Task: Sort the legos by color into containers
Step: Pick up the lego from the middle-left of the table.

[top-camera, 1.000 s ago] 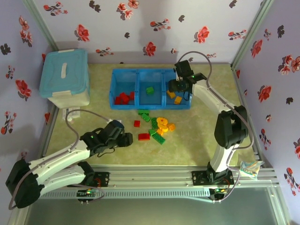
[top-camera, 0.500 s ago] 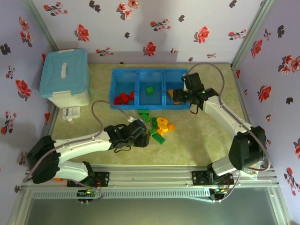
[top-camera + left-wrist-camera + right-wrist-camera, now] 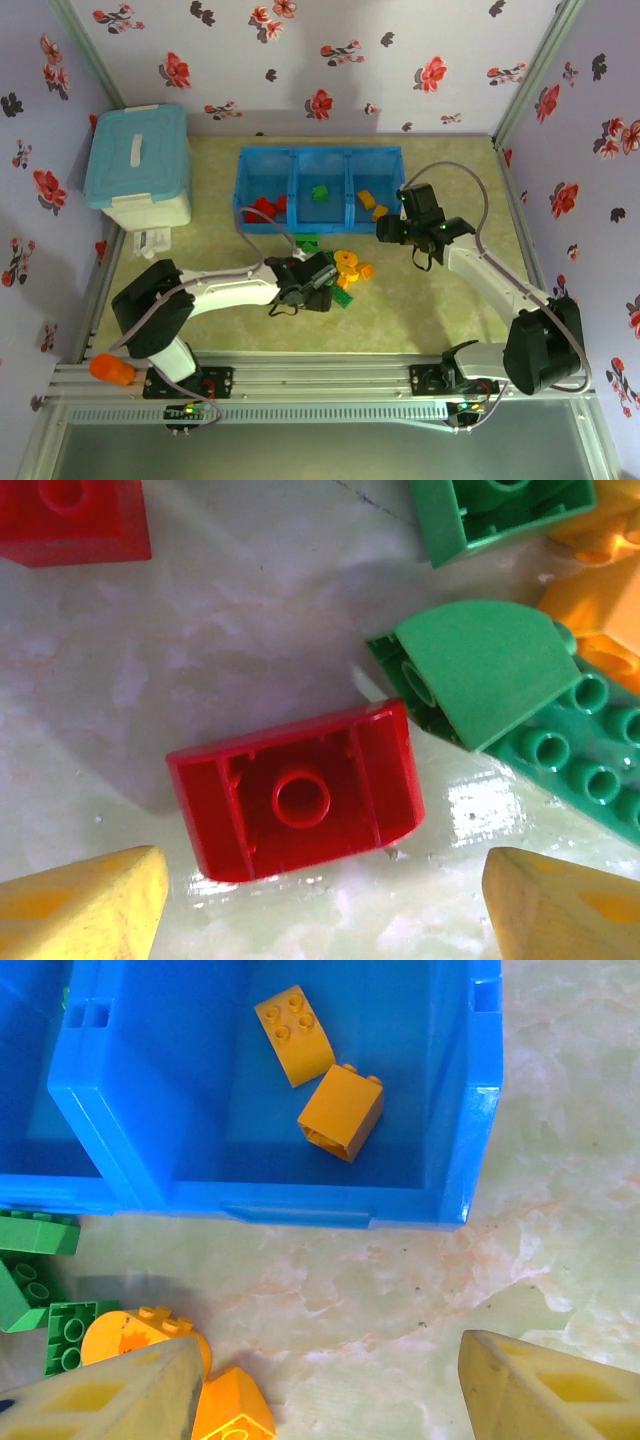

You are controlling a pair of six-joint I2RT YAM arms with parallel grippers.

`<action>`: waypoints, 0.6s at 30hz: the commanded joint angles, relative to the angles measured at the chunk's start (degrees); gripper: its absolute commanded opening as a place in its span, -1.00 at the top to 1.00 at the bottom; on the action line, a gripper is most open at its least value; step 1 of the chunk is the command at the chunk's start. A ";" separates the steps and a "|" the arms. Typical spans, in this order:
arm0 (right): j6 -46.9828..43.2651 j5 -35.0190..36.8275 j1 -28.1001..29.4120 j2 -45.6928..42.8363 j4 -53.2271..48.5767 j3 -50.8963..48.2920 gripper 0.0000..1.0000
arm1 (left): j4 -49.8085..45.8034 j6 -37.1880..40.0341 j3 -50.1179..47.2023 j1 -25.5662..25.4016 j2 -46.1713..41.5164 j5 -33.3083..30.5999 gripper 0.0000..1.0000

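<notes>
A red brick lies on the worktop with its hollow underside up. Its long axis runs left to right across the left wrist view, with the right end tipped slightly away. The left end effector is spread wide and holds nothing. The brick's near edge is about level with the two yellow fingertips, and neither pad seems to touch it, though the gap at the left one is too slim to be sure. Just beyond the brick sit a curved green brick and a studded green plate, and a second red brick lies off to the far left.

In the top view the left arm stretches low across the worktop from its base to the loose legos in front of the blue tray.

The right arm bends at the elbow by the right wall and reaches back to the left. The right end effector hangs released and empty over bare worktop, just in front of the tray's right compartment. Two orange bricks lie there at different angles. Red bricks fill the left compartment and a green brick sits in the middle one. Open worktop lies to the right of the pile.
</notes>
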 commanded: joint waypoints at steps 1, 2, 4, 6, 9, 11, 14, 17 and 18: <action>1.18 1.41 0.20 -1.90 1.98 -1.69 -0.37 | -2.22 -0.96 2.38 1.24 2.49 -1.52 -0.66; 1.26 1.50 0.20 -2.15 2.19 -1.91 -0.37 | -2.50 -1.06 2.59 1.53 3.10 -1.52 -0.66; 1.35 1.67 0.11 -2.67 2.59 -2.61 -0.37 | -2.69 -1.07 2.70 2.06 4.10 -1.46 -0.66; 1.40 1.67 0.15 -3.11 2.88 -3.17 -0.36 | -2.43 -0.92 2.79 2.39 4.87 -1.40 -0.65; 1.60 1.94 0.16 -3.47 3.51 -4.05 -0.37 | -2.08 -0.91 3.21 2.63 6.06 -1.40 -0.62; 1.79 2.03 0.11 -3.57 4.03 -4.67 -0.37 | -1.92 -0.80 3.62 2.76 6.73 -1.39 -0.59; 2.09 2.03 0.10 -3.57 4.55 -5.37 -0.36 | -1.81 -0.75 4.10 2.87 7.49 -1.42 -0.53; 2.46 1.92 0.11 -3.66 4.88 -5.91 -0.36 | -1.98 -0.55 4.28 3.00 7.85 -1.39 -0.43; 2.58 1.85 0.09 -3.72 4.96 -6.04 -0.36 | -2.19 -0.54 4.28 2.97 7.77 -1.42 -0.38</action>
